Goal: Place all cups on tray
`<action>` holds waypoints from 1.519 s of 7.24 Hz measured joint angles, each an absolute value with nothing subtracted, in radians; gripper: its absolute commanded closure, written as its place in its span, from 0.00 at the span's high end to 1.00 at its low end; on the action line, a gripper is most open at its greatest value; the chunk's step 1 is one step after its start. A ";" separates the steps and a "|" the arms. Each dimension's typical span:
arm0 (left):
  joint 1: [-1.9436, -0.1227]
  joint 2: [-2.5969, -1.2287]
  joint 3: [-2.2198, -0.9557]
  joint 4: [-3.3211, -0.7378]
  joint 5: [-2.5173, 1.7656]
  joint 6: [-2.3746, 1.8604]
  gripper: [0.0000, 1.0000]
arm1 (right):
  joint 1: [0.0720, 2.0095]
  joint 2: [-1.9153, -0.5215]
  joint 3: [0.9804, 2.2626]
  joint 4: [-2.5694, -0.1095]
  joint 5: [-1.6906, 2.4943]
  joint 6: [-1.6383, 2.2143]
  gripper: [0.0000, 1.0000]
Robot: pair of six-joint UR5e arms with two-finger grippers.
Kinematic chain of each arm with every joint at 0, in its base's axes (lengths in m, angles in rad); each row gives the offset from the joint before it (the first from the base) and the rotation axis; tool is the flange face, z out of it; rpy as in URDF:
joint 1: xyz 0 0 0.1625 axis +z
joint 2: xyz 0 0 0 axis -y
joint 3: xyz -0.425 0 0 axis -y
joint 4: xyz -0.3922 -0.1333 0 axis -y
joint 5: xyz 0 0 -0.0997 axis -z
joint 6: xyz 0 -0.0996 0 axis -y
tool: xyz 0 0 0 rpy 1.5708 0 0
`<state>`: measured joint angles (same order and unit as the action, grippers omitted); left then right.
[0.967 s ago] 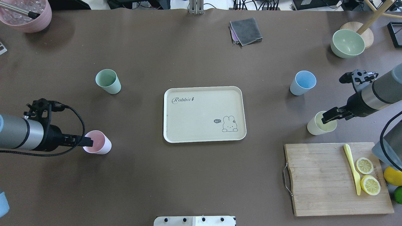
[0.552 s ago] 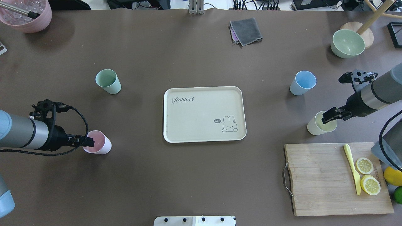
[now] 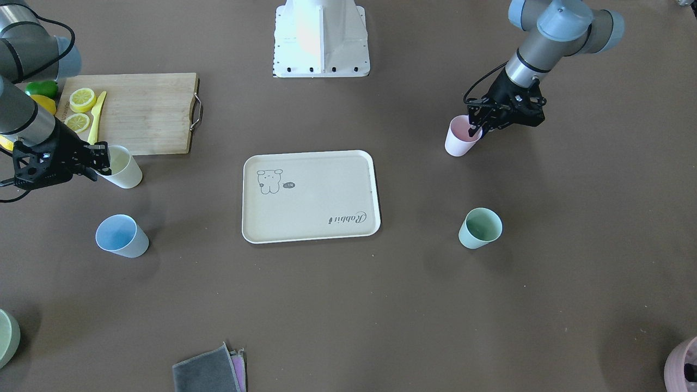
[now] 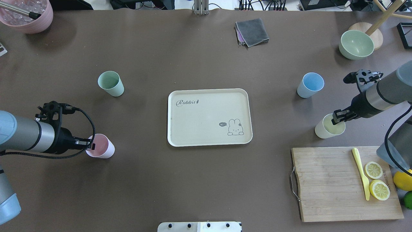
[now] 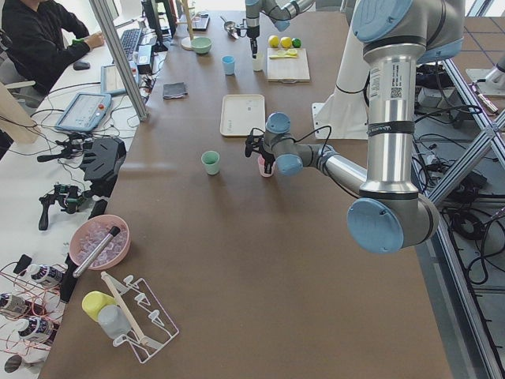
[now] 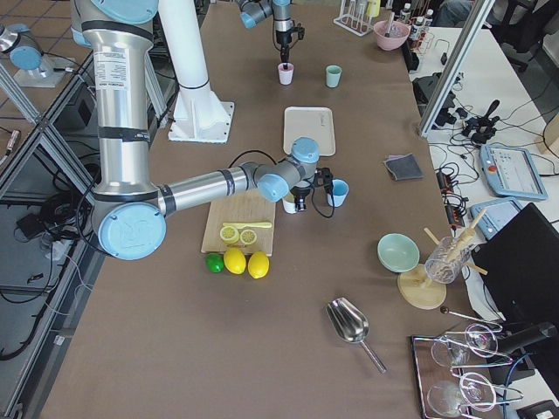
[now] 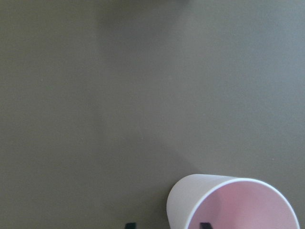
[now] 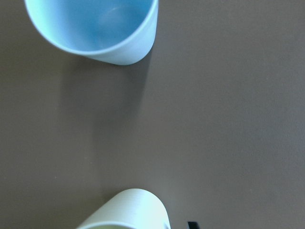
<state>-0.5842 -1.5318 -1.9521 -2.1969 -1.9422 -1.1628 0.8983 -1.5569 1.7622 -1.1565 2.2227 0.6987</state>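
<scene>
Cups stand upright on the table (image 4: 193, 187) around the tray (image 4: 202, 122), none on it — blue cup (image 4: 309, 84) and mint cup (image 4: 111, 83) alone, pink cup (image 4: 102, 146) with the left gripper (image 4: 91, 145) spread astride its rim, yellow cup (image 4: 326, 129) with the right gripper (image 4: 338, 117) at its rim, partly open.

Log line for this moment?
left end effector: open astride pink cup wall | right end effector: at yellow cup rim | tray: no cups
</scene>
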 measured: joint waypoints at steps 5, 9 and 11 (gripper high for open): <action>-0.622 -1.654 -1.971 -2.155 -2.032 -1.284 0.00 | 0.993 -1.476 1.773 -1.172 2.366 0.703 0.00; -0.627 -2.006 -1.901 -1.828 -2.012 -1.305 0.00 | 1.002 -1.273 1.769 -1.379 2.369 0.706 0.00; -0.604 -2.114 -1.800 -1.803 -1.951 -1.307 0.00 | 0.958 -1.186 1.757 -1.427 2.339 0.784 0.00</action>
<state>-0.6041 -2.1144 -1.7995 -1.8025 -1.9509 -1.3071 0.9579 -1.1861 1.7569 -1.4268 2.3389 0.7840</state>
